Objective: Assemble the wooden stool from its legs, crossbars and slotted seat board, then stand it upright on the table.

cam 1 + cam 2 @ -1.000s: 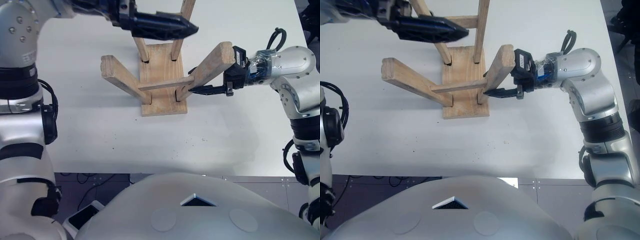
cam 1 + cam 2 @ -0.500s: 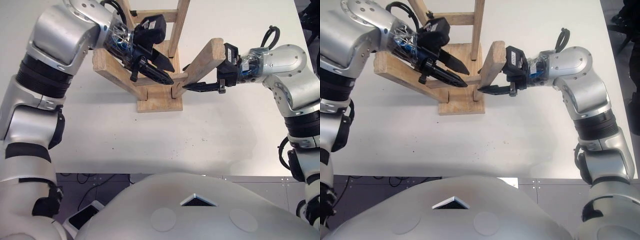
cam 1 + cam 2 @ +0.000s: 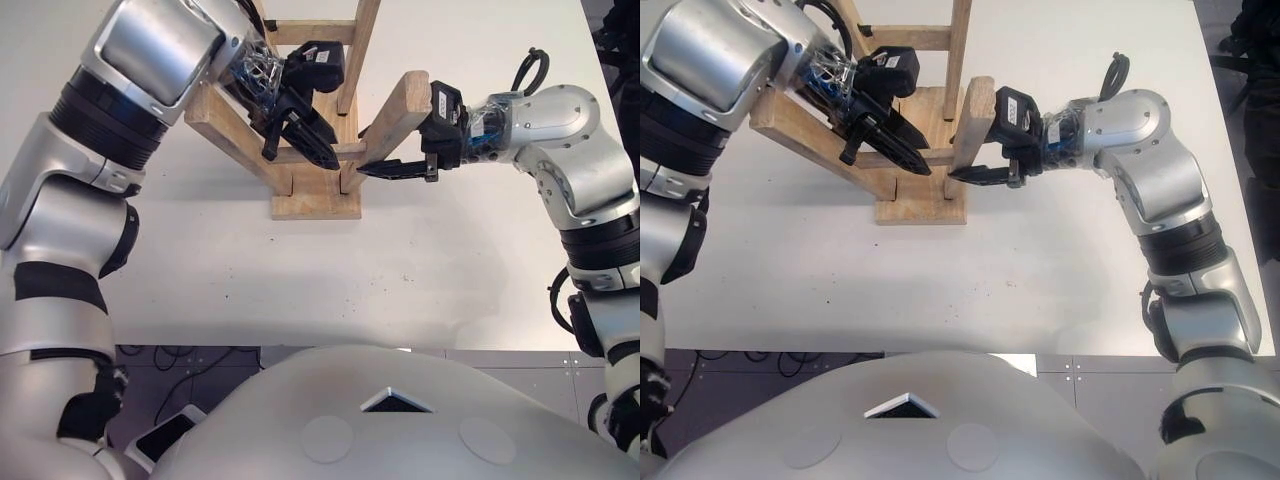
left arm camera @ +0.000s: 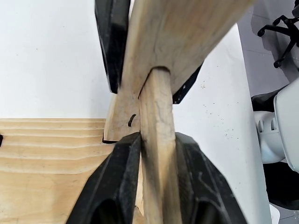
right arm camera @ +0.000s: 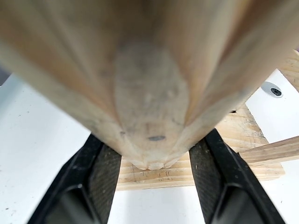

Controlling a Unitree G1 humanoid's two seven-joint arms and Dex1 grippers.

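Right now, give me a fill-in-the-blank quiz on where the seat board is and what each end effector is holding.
1. The seat board lies flat on the white ____.
2. The left end effector is clamped on a ____ that joins the two near legs.
3. The right end effector is shut on a slanted ____ slotted into the board.

Missing words: table; crossbar; leg.

No words, numbers or signs can be read on the stool (image 3: 315, 200) or on the table (image 3: 400, 280) around it.
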